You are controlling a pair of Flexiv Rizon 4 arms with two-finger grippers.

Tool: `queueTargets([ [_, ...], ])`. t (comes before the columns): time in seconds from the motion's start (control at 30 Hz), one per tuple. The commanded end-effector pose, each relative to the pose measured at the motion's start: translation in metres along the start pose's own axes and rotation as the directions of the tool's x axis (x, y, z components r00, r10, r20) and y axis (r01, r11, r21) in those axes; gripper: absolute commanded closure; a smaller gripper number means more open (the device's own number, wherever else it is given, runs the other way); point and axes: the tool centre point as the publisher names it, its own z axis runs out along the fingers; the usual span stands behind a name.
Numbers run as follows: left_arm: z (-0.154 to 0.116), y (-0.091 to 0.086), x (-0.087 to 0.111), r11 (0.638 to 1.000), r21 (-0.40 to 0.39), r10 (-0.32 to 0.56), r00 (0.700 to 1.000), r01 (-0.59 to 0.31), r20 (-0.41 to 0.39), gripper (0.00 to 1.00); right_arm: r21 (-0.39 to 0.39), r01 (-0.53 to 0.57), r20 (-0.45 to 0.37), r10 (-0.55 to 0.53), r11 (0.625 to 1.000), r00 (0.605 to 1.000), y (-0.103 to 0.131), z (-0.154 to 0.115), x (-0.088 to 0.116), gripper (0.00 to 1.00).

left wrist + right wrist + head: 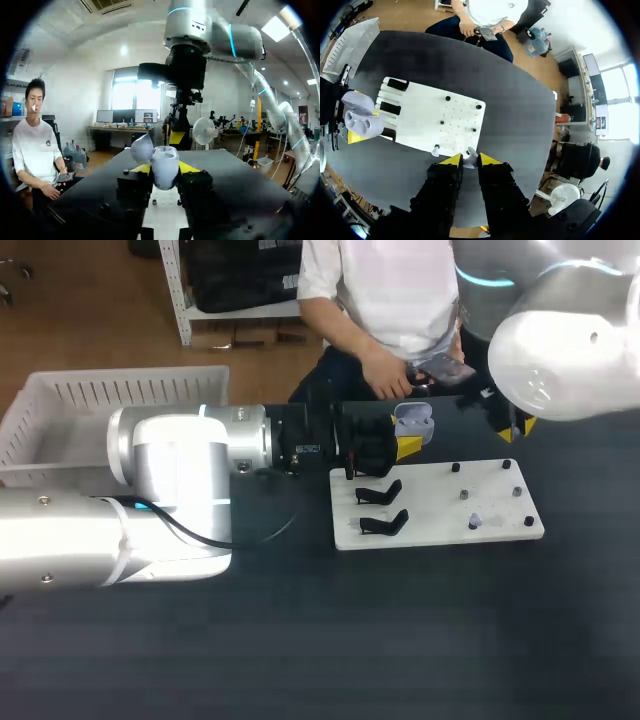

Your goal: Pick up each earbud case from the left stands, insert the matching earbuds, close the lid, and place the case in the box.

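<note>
**Earbud held at the right, open case waiting to its left**

The dark table [300, 640] carries everything. The white slatted box [60, 410] stands at its far left corner. The white board [440, 510] lies right of the table's middle, with the black stands [380, 493] along the board's left edge and small pegs over its right half.

The left gripper [165, 172] is clenched on the earbud case [414, 424], gripped from two sides by the yellow tips. The case is held above the board's far left corner, clear of the stands. Its lid is thrown back, and the open cavity can be seen from above.

The right gripper [517, 430] hangs over the board's far right corner. Its fingers are drawn close together, and a small pale earbud [470, 157] appears to be pinched between the tips.

The coming move is judged to be the insertion, and it turns on one relation. The case lies to the left of the right gripper, along the board's far edge and at about the same depth. The right arm holds the earbud, so it is the arm to travel left, and the left arm has only to hold the case up. The earbud's long axis cannot be made out, so its fit to the cavity cannot be judged.
</note>
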Motion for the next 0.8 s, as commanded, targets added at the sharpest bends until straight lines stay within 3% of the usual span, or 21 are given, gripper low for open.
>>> queueTargets([
  [0.03, 0.0, -0.001, 0.002, 1.0, -0.006, 0.005, 1.0, -0.005, 0.007, 1.0, -0.005, 0.01, 0.02, -0.01, 1.0, 1.0, 0.014, -0.032, 0.025, 1.0],
  [0.17, 0.0, -0.001, 0.002, 1.0, -0.006, 0.005, 1.0, -0.005, 0.007, 1.0, -0.001, 0.022, 0.007, -0.022, 1.0, 1.0, 0.026, -0.044, 0.036, 1.0],
  [0.6, 0.0, -0.001, 0.002, 1.0, -0.006, 0.005, 1.0, -0.005, 0.007, 1.0, -0.001, 0.022, 0.007, -0.022, 1.0, 1.0, 0.026, -0.044, 0.036, 1.0],
  [0.67, 0.0, -0.001, 0.002, 1.0, -0.006, 0.005, 1.0, -0.005, 0.007, 1.0, 0.006, -0.128, 0.028, 0.128, 0.992, 0.991, 0.03, -0.05, 0.03, 1.0],
  [0.8, 0.0, -0.001, 0.002, 1.0, -0.006, 0.005, 1.0, -0.005, 0.007, 1.0, -0.048, -0.367, 0.056, 0.37, 0.929, 0.927, 0.044, -0.059, 0.027, 1.0],
])
